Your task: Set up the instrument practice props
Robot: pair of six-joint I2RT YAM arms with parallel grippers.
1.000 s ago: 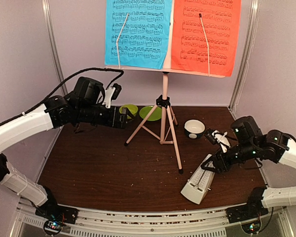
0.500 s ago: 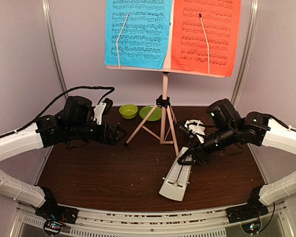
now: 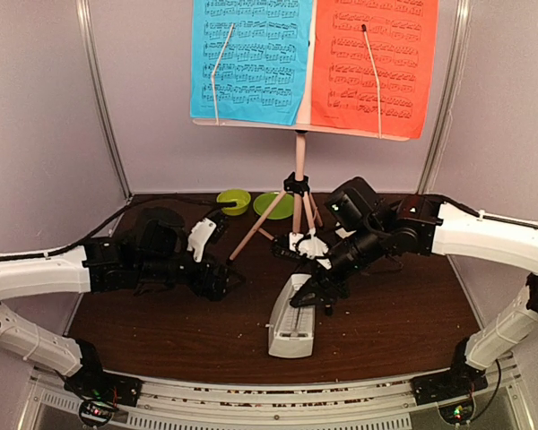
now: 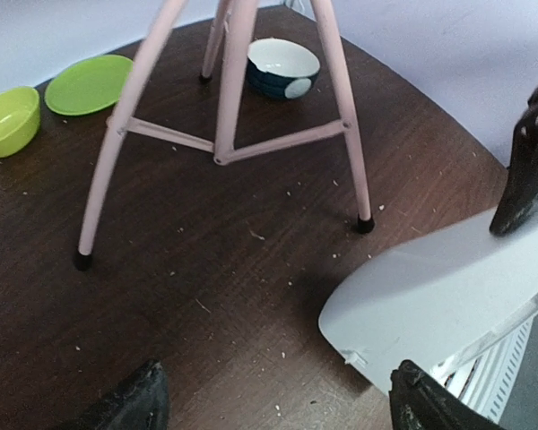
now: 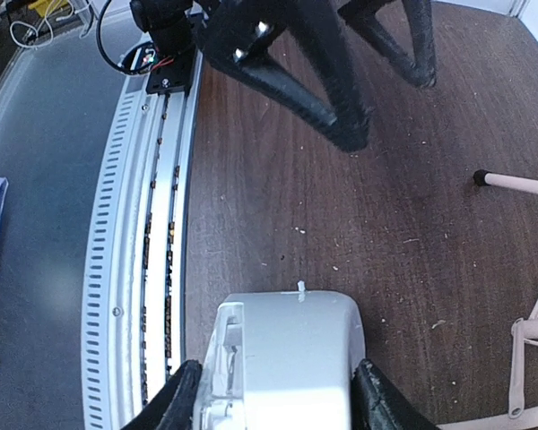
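The left arm (image 3: 36,273) and right arm (image 3: 493,235) have smooth white shells over their long links and black housings at the joints. A thin black cable (image 3: 170,202) runs along the left arm (a white camera mount (image 3: 202,238) sits at its wrist). The left gripper (image 4: 273,399) and right gripper (image 5: 282,399) have blunt, matte black fingers. The bases (image 3: 108,387) are black.

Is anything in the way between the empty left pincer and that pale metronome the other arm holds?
Nothing visible. Only bare table lies between the left pincer and the metronome, which the right pincer grips; the music stand has its legs farther back.
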